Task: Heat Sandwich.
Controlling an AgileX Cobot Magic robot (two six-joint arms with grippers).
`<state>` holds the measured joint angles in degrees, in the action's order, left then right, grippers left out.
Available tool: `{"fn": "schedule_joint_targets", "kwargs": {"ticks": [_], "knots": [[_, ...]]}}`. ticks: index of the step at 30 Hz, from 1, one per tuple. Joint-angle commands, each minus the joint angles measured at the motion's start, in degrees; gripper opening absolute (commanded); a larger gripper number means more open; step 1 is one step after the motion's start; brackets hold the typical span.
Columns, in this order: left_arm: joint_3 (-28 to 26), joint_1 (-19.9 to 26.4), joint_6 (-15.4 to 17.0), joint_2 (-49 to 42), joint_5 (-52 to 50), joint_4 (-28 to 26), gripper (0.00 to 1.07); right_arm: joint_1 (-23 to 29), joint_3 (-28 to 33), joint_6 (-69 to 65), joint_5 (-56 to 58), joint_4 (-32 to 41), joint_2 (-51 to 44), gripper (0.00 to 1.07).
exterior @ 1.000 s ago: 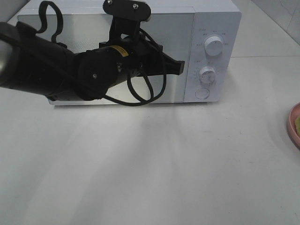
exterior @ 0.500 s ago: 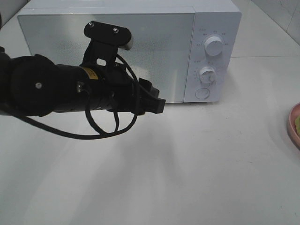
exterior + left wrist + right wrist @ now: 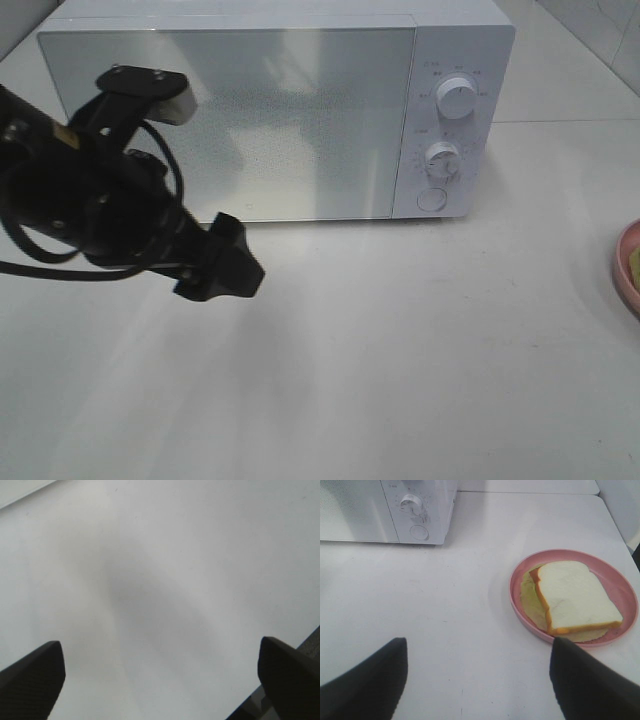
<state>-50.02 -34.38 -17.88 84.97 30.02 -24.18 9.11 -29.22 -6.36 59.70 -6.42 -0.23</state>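
Note:
The sandwich point(image 3: 575, 597), white bread over green lettuce, lies on a round pink plate point(image 3: 520, 575) in the right wrist view. My right gripper point(image 3: 479, 645) is open and empty, a short way from the plate, its fingers apart from it. In the high view only the plate's edge point(image 3: 622, 262) shows at the far right. The white microwave point(image 3: 300, 110) stands at the back with its door shut. My left gripper point(image 3: 232, 272) hangs over the table in front of the microwave's left half. The left wrist view shows the left gripper point(image 3: 160, 647) open and empty above bare table.
The microwave's control panel has two knobs point(image 3: 457, 100) and a round button point(image 3: 431, 199) on its right side; it also shows in the right wrist view point(image 3: 412, 502). The white table point(image 3: 400, 350) stretches between the microwave and the plate.
My left arm has pulled back from the microwave door, moving left and down toward the table's front. The door stays shut. The plate has not moved.

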Motion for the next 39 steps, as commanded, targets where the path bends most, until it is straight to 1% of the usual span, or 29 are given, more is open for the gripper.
{"fn": "schedule_joint_targets", "kwargs": {"ticks": [1, 3, 4, 5, 6, 7, 8, 9, 10, 11, 12, 13, 16, 17, 18, 21, 24, 26, 27, 28, 29, 30, 33, 35, 36, 39], "knots": [[0.23, 3.09, 0.69, -2.18, 5.56, 0.63, 1.03, -0.4, 0.17, 0.23, -0.17, -0.23, -1.55, 0.76], [0.23, 5.96, 1.32, -3.78, 8.59, 1.32, 1.03, -0.4, 0.17, 0.23, -0.17, -0.23, -1.55, 0.76], [0.23, 9.28, 2.98, -5.56, 10.94, 2.52, 1.03, -0.4, 0.17, 0.23, -0.17, -0.23, -1.55, 0.76], [0.23, 10.54, 3.67, -6.47, 11.86, 3.27, 1.03, -0.4, 0.17, 0.23, -0.17, -0.23, -1.55, 0.76], [0.23, 10.54, 3.67, -6.47, 11.86, 3.27, 1.03, -0.4, 0.17, 0.23, -0.17, -0.23, -1.55, 0.76], [0.23, 12.15, 4.58, -7.39, 12.83, 4.13, 1.03, -0.4, 0.17, 0.23, -0.17, -0.23, -1.55, 0.76], [0.69, 15.18, 5.96, -9.34, 13.81, 5.67, 1.03, -0.4, 0.17, 0.23, -0.17, -0.23, -1.55, 0.76], [1.2, 16.67, 6.82, -10.49, 14.21, 6.53, 1.03, -0.4, 0.17, 0.23, -0.17, -0.23, -1.55, 0.76], [1.72, 17.76, 7.56, -11.52, 14.38, 7.1, 1.03, -0.4, 0.17, 0.23, -0.17, -0.23, -1.55, 0.76], [1.72, 17.76, 7.56, -11.52, 14.38, 7.1, 1.03, -0.4, 0.17, 0.23, -0.17, -0.23, -1.55, 0.76], [2.41, 19.08, 8.42, -12.78, 14.78, 8.02, 1.03, -0.4, 0.17, 0.23, -0.17, -0.23, -1.55, 0.76], [3.67, 21.26, 9.97, -15.41, 15.47, 9.74, 1.03, -0.4, 0.17, 0.23, -0.17, -0.23, -1.55, 0.76], [4.87, 23.26, 11.29, -17.88, 16.56, 11.52, 1.03, -0.4, 0.17, 0.23, -0.17, -0.23, -1.55, 0.76], [6.25, 25.27, 12.66, -20.34, 17.48, 12.61, 1.03, -0.4, 0.17, 0.23, -0.17, -0.23, -1.55, 0.76], [6.99, 26.07, 13.12, -21.83, 18.11, 13.01, 1.03, -0.4, 0.17, 0.23, -0.17, -0.23, -1.55, 0.76], [8.31, 27.04, 13.87, -24.98, 19.31, 13.87, 1.03, -0.4, 0.17, 0.23, -0.17, -0.23, -1.55, 0.76], [11.97, 27.39, 15.64, -31.91, 20.57, 15.93, 1.03, -0.4, 0.17, 0.23, -0.17, -0.23, -1.55, 0.76], [12.83, 27.39, 15.76, -33.52, 20.63, 15.99, 1.03, -0.4, 0.17, 0.23, -0.17, -0.23, -1.55, 0.76], [15.07, 27.39, 15.81, -37.13, 20.63, 15.87, 1.03, -0.4, 0.17, 0.23, -0.17, -0.23, -1.55, 0.76], [16.16, 27.39, 15.81, -39.13, 20.63, 15.76, 1.03, -0.4, 0.17, 0.23, -0.17, -0.23, -1.55, 0.76], [17.19, 27.39, 15.81, -41.25, 20.63, 15.58, 1.03, -0.4, 0.17, 0.23, -0.17, -0.23, -1.55, 0.76], [17.19, 27.39, 15.81, -41.25, 20.63, 15.58, 1.03, -0.4, 0.17, 0.23, -0.17, -0.23, -1.55, 0.76], [20.4, 27.39, 15.76, -48.82, 20.63, 15.58, 1.03, -0.4, 0.17, 0.23, -0.17, -0.23, -1.55, 0.76], [20.8, 27.39, 15.76, -50.59, 20.34, 15.47, 1.03, -0.4, 0.17, 0.23, -0.17, -0.23, -1.55, 0.76], [20.8, 27.39, 15.64, -53.46, 20.45, 15.3, 1.03, -0.4, 0.17, 0.23, -0.17, -0.23, -1.55, 0.76], [20.74, 27.39, 15.58, -57.07, 21.03, 14.73, 1.03, -0.4, 0.17, 0.23, -0.17, -0.23, -1.55, 0.76]]}}
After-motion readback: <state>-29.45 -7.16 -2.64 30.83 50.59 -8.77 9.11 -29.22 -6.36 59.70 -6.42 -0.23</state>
